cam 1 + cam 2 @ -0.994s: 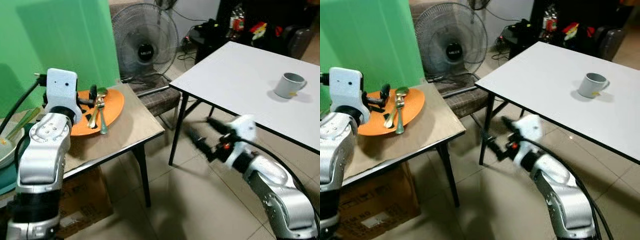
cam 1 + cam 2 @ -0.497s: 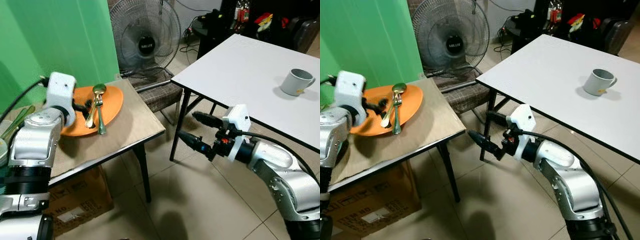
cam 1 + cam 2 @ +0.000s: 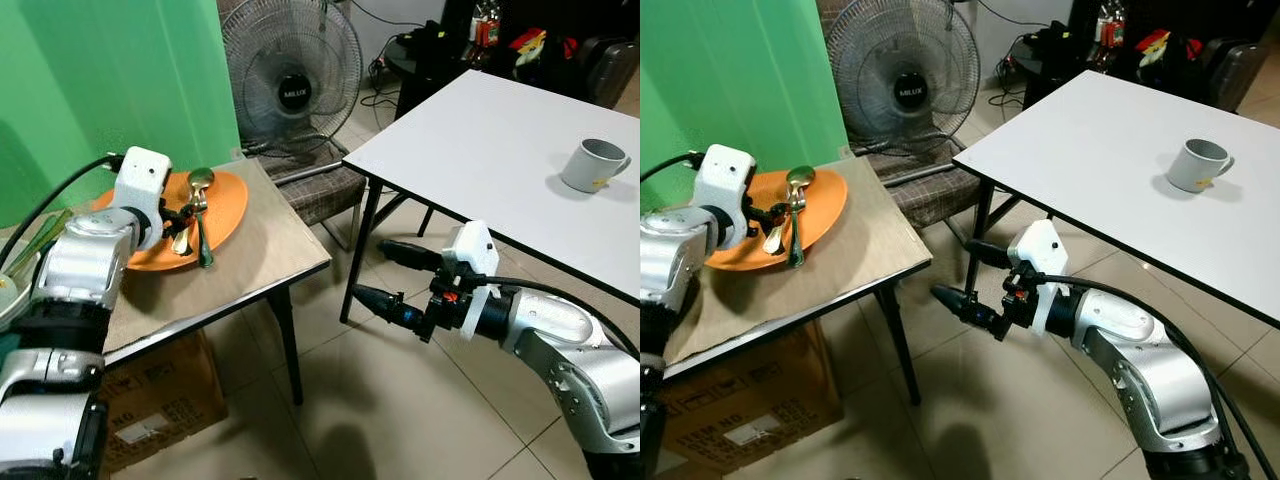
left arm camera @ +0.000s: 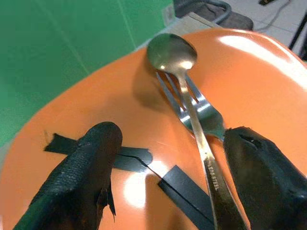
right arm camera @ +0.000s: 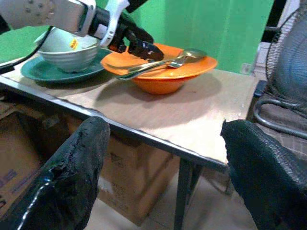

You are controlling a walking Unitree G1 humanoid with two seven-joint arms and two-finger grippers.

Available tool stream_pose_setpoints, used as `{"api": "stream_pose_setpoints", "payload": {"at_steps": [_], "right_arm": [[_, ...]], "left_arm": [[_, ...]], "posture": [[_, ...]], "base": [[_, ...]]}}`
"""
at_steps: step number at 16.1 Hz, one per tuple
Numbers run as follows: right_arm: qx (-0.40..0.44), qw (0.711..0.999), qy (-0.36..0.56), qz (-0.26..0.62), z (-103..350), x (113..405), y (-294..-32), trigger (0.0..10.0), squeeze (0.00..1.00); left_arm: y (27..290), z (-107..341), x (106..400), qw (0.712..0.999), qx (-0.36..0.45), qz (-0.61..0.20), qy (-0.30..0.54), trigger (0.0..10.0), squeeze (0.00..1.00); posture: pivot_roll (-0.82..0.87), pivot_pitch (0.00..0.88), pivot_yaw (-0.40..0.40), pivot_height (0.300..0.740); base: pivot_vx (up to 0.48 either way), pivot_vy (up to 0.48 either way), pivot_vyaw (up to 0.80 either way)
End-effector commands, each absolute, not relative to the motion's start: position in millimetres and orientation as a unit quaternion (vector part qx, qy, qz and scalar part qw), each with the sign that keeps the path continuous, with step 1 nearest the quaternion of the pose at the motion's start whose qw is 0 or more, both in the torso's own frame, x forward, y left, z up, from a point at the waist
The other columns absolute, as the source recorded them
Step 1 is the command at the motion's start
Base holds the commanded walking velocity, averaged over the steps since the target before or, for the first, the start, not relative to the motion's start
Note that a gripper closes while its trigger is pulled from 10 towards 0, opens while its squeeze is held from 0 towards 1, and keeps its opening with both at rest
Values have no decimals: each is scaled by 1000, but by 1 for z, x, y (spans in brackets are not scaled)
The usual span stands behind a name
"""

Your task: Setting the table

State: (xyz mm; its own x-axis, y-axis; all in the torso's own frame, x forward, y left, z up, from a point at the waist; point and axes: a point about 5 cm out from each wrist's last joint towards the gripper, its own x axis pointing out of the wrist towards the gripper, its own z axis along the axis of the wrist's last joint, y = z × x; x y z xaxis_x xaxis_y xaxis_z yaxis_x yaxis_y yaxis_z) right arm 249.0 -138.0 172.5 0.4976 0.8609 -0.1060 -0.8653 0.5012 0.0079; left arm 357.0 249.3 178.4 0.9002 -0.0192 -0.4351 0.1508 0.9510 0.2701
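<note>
An orange plate (image 3: 222, 203) sits on the small brown side table (image 3: 262, 250), holding a spoon (image 4: 172, 50) and a fork (image 4: 204, 110) that lie together. My left gripper (image 4: 170, 139) hovers just above the plate, open, one finger on each side of the spoon's handle, with black tape strips (image 4: 134, 160) beneath it. My right gripper (image 3: 372, 270) is open and empty in the gap between the two tables, above table-top height, pointing toward the side table. A grey mug (image 3: 590, 165) stands on the white table (image 3: 480, 140) to the right.
A green plate with a pale bowl (image 5: 67, 48) sits on the side table left of the orange plate. A standing fan (image 3: 290, 75) and a cushioned seat (image 3: 325, 195) are behind the tables. A cardboard box (image 3: 150, 415) lies under the side table. Tiled floor (image 3: 330, 400) lies between the tables.
The camera rose and shifted. My left gripper has slid further over the plate toward the cutlery. My right gripper has reached toward the side table.
</note>
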Motion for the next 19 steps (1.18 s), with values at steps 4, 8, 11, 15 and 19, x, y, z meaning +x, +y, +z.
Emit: {"api": "stream_pose_setpoints", "payload": {"at_steps": [4, 8, 11, 15, 19], "right_arm": [[-20, 859, 49, 510, 175, 244, -136, 10000, 0], [-22, 857, 54, 512, 175, 241, -136, 10000, 0], [-23, 856, 54, 514, 175, 241, -135, 10000, 0], [-27, 854, 53, 517, 175, 242, -134, 10000, 0], [-28, 852, 52, 520, 175, 242, -133, 10000, 0]], "left_arm": [[254, 183, 364, 962, 154, -52, 219, 7294, 0], [252, 179, 367, 956, 163, -70, 234, 2588, 0], [254, 176, 367, 951, 177, -74, 243, 3216, 0], [261, 176, 368, 949, 187, -58, 247, 3569, 0], [264, 178, 369, 950, 183, -64, 244, 0, 0]], "posture": [[-125, 5, 18, 740], [-127, 5, 29, 740], [-127, 0, 28, 740], [-122, 0, 29, 740], [-117, 0, 31, 740]], "base": [[0, 0, 0], [0, 0, 0], [0, 0, 0], [0, 0, 0], [0, 0, 0]]}}
